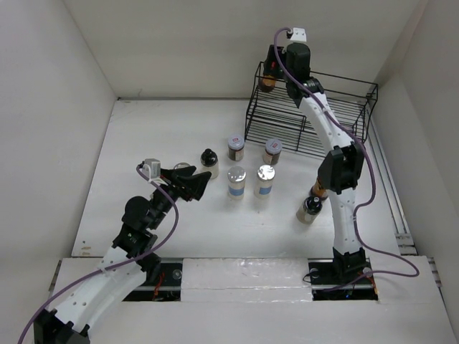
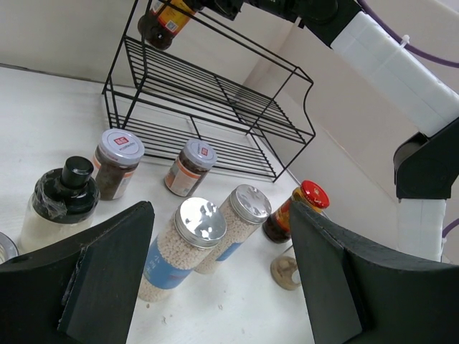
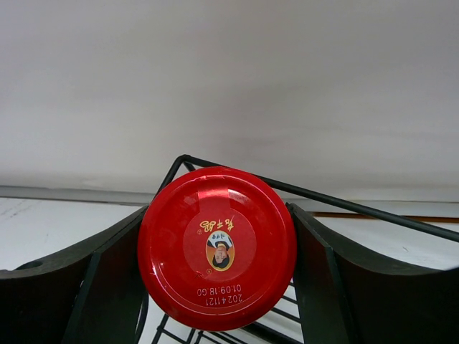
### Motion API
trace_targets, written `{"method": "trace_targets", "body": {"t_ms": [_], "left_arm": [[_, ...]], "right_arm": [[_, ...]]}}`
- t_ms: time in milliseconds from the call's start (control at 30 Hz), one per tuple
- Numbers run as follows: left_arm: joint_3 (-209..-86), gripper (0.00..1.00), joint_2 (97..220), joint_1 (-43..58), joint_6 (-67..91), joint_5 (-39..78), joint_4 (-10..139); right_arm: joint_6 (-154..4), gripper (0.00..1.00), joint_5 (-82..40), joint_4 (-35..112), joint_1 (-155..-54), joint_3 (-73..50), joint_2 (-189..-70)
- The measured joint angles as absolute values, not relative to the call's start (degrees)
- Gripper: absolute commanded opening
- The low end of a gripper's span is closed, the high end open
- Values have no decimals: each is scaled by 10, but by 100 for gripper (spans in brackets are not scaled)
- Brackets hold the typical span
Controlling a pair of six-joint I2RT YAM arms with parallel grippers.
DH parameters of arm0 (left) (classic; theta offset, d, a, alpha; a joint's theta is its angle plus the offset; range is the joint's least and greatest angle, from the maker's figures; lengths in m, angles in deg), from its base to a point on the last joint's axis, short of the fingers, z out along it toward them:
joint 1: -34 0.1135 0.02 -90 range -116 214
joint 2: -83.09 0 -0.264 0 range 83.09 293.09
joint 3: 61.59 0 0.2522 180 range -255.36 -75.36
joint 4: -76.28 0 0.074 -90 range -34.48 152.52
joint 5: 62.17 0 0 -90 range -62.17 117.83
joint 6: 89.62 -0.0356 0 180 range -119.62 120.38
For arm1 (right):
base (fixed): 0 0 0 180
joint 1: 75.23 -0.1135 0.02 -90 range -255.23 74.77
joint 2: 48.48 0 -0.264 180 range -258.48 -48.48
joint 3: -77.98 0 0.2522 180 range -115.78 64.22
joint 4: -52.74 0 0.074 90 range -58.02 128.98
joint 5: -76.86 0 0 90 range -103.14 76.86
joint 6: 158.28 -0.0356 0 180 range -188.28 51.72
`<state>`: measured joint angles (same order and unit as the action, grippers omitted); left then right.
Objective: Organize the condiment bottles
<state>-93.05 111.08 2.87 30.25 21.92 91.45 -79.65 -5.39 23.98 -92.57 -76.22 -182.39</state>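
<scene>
My right gripper [image 1: 275, 69] is shut on a dark red-capped jar [image 1: 267, 84] and holds it at the top left corner of the black wire rack [image 1: 344, 107]. The right wrist view shows its red cap [image 3: 217, 247] clamped between both fingers [image 3: 64, 287]. My left gripper [image 1: 202, 184] is open and empty, high over the table just left of two silver-lidded blue-labelled bottles [image 1: 236, 181] [image 1: 265, 180]. Behind them stand a cream black-capped bottle [image 1: 209, 163] and two dark spice jars [image 1: 235, 148] [image 1: 272, 151]. A second red-capped jar [image 2: 294, 211] stands beside the right arm.
The rack's shelves [image 2: 208, 93] hold nothing. A black-capped jar [image 1: 310, 209] stands by the right arm's forearm. A clear jar [image 1: 183, 169] sits just behind my left gripper. White walls close in the table on three sides.
</scene>
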Motion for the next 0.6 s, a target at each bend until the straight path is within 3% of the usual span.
{"method": "trace_targets", "body": {"t_ms": [233,500,600], "left_arm": [[-930,72,1098,29,303,222,910],[-930,72,1079,29,303,223,906],[-930,72,1079,29,303,223,904]], "right_arm": [[-796,70,-48,251,-934,-761,-1844],[-801,100,-39,275,-952,-759,-1843],[-801,100,-38,275,-954,-767,-1843]]}}
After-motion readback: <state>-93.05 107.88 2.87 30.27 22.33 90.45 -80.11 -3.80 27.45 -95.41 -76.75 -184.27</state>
